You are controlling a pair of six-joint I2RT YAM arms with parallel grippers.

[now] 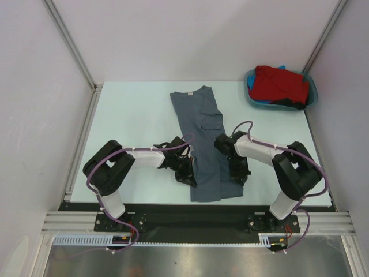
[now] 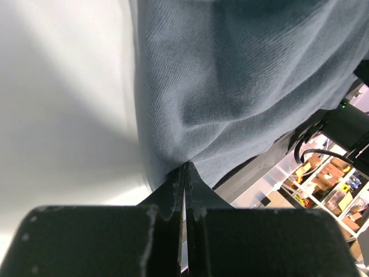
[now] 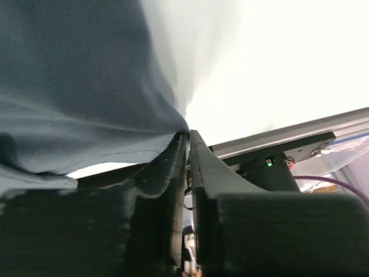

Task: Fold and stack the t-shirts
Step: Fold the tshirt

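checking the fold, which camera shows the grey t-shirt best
Top external: almost the whole grey t-shirt shows, folded into a long strip. Both wrist views show only a close patch of its cloth.

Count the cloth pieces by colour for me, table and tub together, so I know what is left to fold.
grey t-shirt, on the table: 1
red t-shirt, in the teal tub: 1
blue cloth, mostly hidden behind the red one: 1
black cloth, at the tub's near rim: 1
Total: 4
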